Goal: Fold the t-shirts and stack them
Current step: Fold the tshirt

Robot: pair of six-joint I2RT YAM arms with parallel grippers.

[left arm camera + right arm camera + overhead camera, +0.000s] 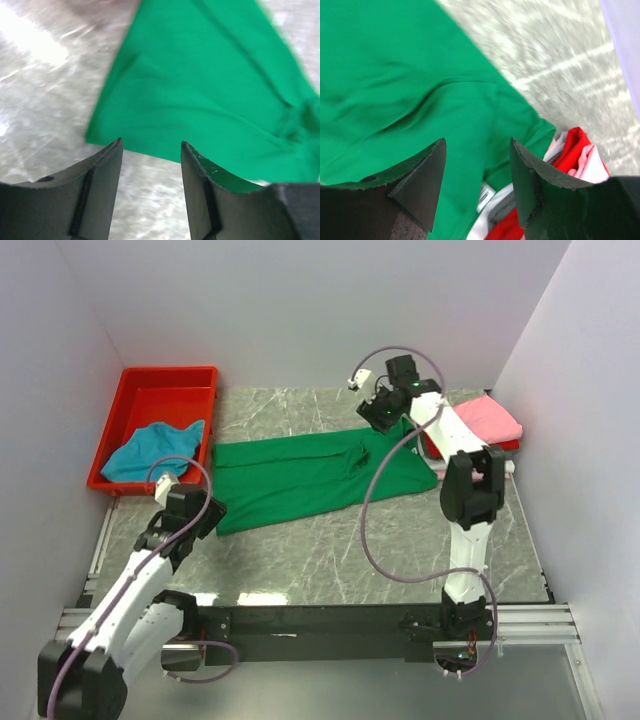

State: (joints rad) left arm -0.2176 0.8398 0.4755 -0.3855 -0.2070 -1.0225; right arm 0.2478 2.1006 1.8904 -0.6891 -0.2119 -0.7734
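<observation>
Work stands partway, we judge: the green t-shirt (310,475) lies as a long half-folded band across the table (330,550), the left gripper (151,143) and right gripper (477,143) both parted at its ends and holding nothing, pink and red t-shirts (488,420) stacked at the right, a teal t-shirt (155,450) waiting in the red tray (165,398).

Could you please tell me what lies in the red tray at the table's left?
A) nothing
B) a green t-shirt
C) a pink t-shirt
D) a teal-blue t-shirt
D: a teal-blue t-shirt lies crumpled in the red tray; the green t-shirt is spread on the table.
</observation>
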